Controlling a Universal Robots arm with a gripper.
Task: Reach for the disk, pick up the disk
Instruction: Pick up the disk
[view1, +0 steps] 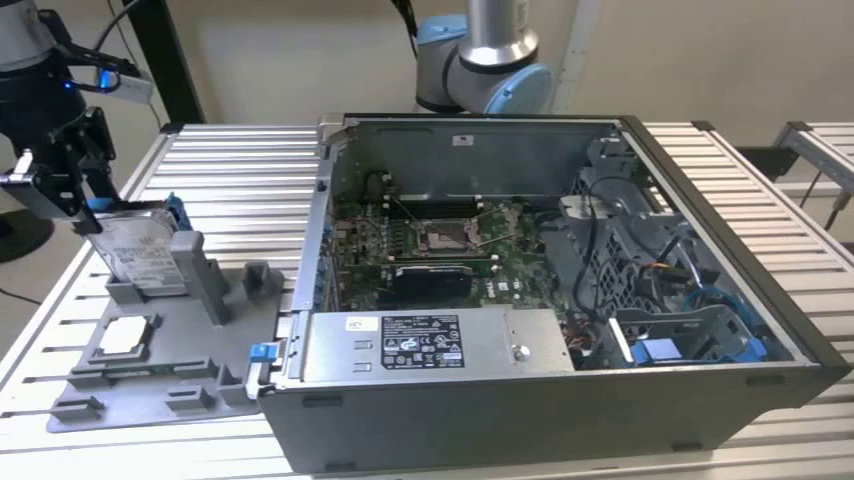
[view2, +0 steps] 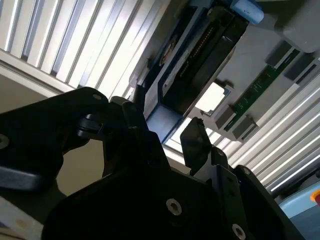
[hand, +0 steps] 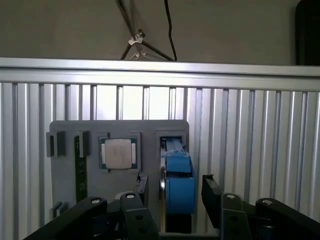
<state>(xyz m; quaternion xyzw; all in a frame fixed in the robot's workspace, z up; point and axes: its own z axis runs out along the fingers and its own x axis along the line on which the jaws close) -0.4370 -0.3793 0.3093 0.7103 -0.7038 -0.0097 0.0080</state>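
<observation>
Slatted table, one disk between parted jaws

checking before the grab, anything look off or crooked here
Nothing stands out. The disk stands on edge in a slot of the stand, the chip lies flat in its pocket, and the open gripper sits either side of the disk.

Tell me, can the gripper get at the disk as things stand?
Probably yes. The gripper sits just above the disk, fingers open on either side of its blue top edge, and nothing lies between them. The stand holds the disk upright.
</observation>
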